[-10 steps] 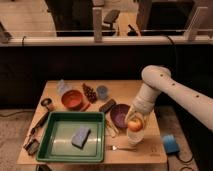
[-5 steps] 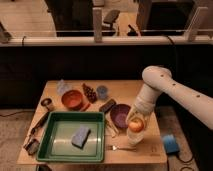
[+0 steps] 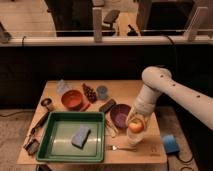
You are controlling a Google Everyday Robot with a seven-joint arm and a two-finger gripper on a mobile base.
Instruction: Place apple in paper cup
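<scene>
One white arm reaches in from the right over the wooden counter (image 3: 126, 89), and its gripper (image 3: 135, 126) hangs near the front right corner. The jaws are about half open and still opening around the apple (image 3: 135, 127), one on each side of it. The apple is directly over the mouth of the paper cup (image 3: 133, 141), which stands upright on the counter; I cannot tell whether the fruit touches the rim. Just behind and to the left of the cup is a purple bowl (image 3: 119, 114). A fork (image 3: 118, 147) lies on the counter beside the cup's base. A green tray (image 3: 60, 134) fills the front left and holds a blue-grey sponge (image 3: 81, 136). Farther back stand a red bowl (image 3: 72, 99), a dark bunch of grapes (image 3: 90, 93) and a small blue-grey cup (image 3: 102, 92).
</scene>
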